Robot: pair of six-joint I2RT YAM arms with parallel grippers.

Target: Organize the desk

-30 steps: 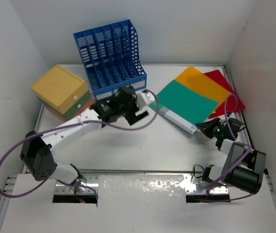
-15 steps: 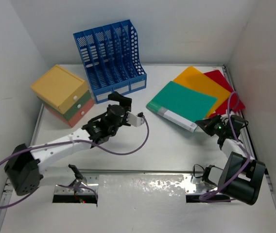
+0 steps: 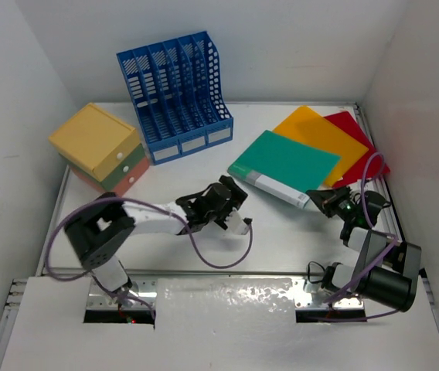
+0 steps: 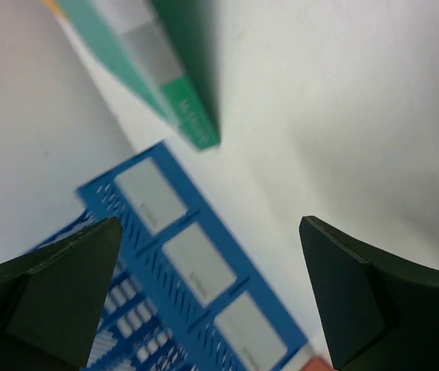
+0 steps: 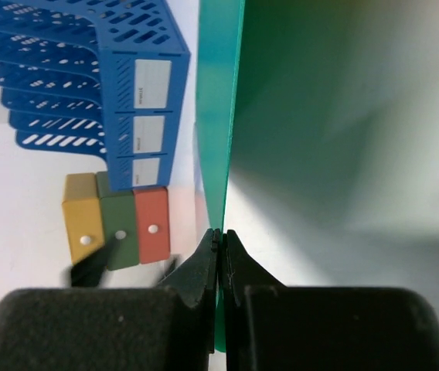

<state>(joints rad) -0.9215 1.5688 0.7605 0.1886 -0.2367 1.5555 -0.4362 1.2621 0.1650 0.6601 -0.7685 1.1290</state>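
White desk [image 3: 281, 247] seen from above, walled in white. At its right side the right gripper [image 5: 219, 243] pinches the near edge of a green folder [image 3: 285, 164] held tilted there, its jaws closed on it. The left gripper [image 4: 208, 247], mid-desk, gapes wide and empty. A blue file rack [image 3: 177, 93] stands at the back.

Left gripper [image 3: 232, 196] is off the near-left corner of the green folder [image 3: 289, 162], lower than it was a second ago, jaws wide with nothing between them, the folder's spine end ahead of it and apart. Left arm [image 3: 100, 232] is still stretched out behind the gripper. Folder, pinched at its edge by the right gripper [image 3: 329, 201], has moved slightly with that gripper.
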